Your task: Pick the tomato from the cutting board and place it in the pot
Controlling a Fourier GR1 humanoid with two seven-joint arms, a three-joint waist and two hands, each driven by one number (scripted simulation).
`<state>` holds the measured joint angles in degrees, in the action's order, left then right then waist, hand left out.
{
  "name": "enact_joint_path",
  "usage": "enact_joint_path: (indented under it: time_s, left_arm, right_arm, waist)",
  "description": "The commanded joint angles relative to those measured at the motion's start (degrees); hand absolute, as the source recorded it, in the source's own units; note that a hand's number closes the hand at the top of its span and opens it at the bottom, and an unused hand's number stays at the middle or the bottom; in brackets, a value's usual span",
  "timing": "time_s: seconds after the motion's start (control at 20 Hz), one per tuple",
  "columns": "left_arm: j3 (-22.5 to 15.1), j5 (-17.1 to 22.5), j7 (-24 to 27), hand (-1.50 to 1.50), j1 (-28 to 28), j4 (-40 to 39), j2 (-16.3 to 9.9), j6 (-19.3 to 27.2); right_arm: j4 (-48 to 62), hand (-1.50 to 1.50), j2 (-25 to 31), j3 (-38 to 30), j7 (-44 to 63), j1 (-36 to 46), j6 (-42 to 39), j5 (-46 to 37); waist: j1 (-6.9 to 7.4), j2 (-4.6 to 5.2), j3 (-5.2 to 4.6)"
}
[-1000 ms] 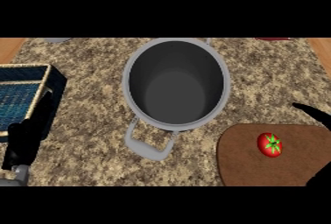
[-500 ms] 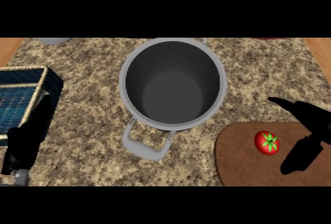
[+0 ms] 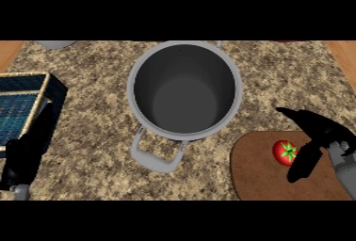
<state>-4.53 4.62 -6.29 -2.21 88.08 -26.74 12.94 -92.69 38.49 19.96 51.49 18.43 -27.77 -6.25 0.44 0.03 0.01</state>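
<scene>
A red tomato with a green stem lies on the round brown cutting board at the lower right. My right hand hovers just right of the tomato, open, with the thumb stretched up and left and the fingers pointing down beside the fruit; I cannot tell whether it touches it. The grey pot stands in the middle, dark inside, a handle pointing toward me. My left hand rests open at the lower left edge.
A dark blue woven basket with a tan rim sits at the left, right above my left hand. A grey rounded object peeks in at the top left. The speckled granite counter surrounds the pot.
My right hand has come in from the right edge and moved left toward the tomato, spreading beside it. The left hand, tomato and pot stay where they were.
</scene>
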Motion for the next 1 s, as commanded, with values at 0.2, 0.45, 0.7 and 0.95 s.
enact_joint_path:
  time_s: [0.2, 0.45, 0.7, 0.95]
  left_arm:
    - [2.44, -0.98, 1.8, 0.0, -0.48, -2.35, 2.74, -3.19]
    - [2.91, -4.18, -0.32, 0.0, -0.85, 0.63, 5.01, -2.21]
    - [4.72, -4.69, -2.82, 0.0, -4.57, 6.36, 4.73, -4.7]
    - [5.52, -7.02, -1.44, 0.0, -0.95, 2.07, 6.79, -4.49]
  right_arm:
    - [3.54, -1.5, -4.46, -0.33, -0.37, -2.13, -2.23, -7.62]
    - [4.68, -1.5, -4.83, -3.78, -4.81, -4.88, -3.14, -11.77]
    - [11.51, -1.5, -9.54, -4.94, -8.25, -2.84, -3.18, -16.33]
    - [10.31, 1.5, -8.84, -3.74, -14.9, -4.31, -6.21, -19.1]
  waist:
    - [-0.35, -0.03, -0.02]
    - [-0.45, -0.07, -0.01]
    - [-0.05, -0.05, 0.01]
    - [-0.29, -0.03, 0.01]
